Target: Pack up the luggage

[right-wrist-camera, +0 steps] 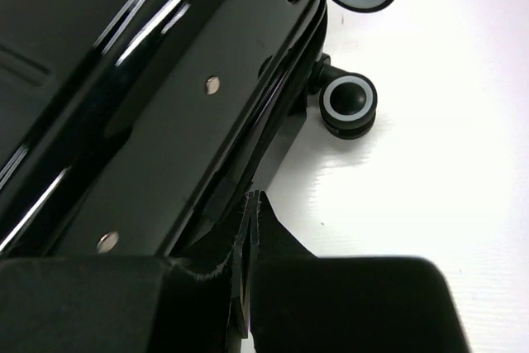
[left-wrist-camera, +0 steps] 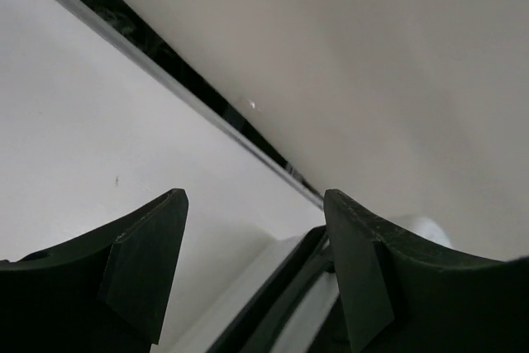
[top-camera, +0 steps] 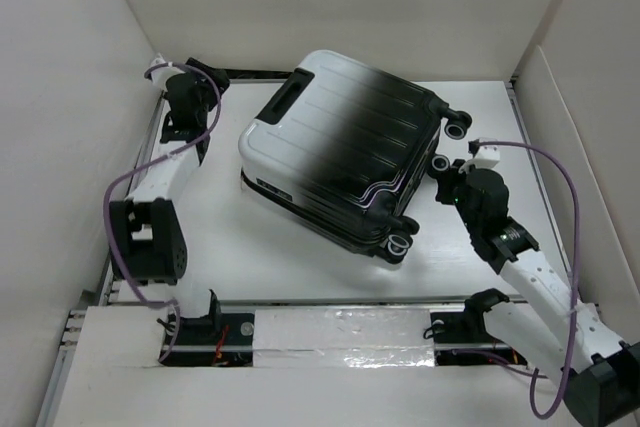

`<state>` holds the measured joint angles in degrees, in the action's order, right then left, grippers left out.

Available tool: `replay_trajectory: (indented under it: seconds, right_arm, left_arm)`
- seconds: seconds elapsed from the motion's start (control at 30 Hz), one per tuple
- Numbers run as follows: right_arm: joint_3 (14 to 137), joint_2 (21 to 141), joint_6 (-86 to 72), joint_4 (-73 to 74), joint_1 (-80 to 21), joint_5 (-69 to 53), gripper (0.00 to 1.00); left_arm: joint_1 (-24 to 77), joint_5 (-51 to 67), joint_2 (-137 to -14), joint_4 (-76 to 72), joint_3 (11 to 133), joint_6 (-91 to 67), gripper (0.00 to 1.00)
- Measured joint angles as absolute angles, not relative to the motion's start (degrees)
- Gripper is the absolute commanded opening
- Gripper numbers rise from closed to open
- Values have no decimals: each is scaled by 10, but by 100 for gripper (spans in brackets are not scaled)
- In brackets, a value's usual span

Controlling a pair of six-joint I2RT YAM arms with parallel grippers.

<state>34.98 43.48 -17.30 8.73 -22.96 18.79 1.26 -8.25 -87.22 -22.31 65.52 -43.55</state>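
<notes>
Suitcase [top-camera: 340, 162] lies shut; right gripper [right-wrist-camera: 250, 204], pressed together, noses its seam at four o'clock, probably after the zipper; left gripper [left-wrist-camera: 252, 229] hangs spread, empty, at ten o'clock.

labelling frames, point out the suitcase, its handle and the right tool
suitcase [top-camera: 340, 152] top camera, middle of ribbed shell
handle [top-camera: 285, 99] top camera, centre of black grip
right tool [right-wrist-camera: 251, 208] right wrist camera, where shut fingertips meet

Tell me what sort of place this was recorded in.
Probably a lab robot cell, not a home: a white table boxed in by plain white panels, a left arm and right arm bolted at its near edge, one closed suitcase on it.
</notes>
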Motion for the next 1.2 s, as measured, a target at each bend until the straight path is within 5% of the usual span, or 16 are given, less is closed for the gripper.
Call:
replay_trajectory:
  seconds: [0.27,0.6,0.9,1.2]
  right_arm:
    - [343,531,-175,2,-191,101,3]
    - [351,617,-176,-56,-186,81,5]
    - [369,651,-163,-55,-158,97,6]
    - [452,726,-104,-25,-50,103,9]
  left_arm:
    - [0,34,-1034,-161,720,-408,64]
    - [41,61,-1019,-248,615,-428,63]
    - [100,-59,-885,-369,434,-450,61]
    - [284,-281,-717,-396,274,-447,57]
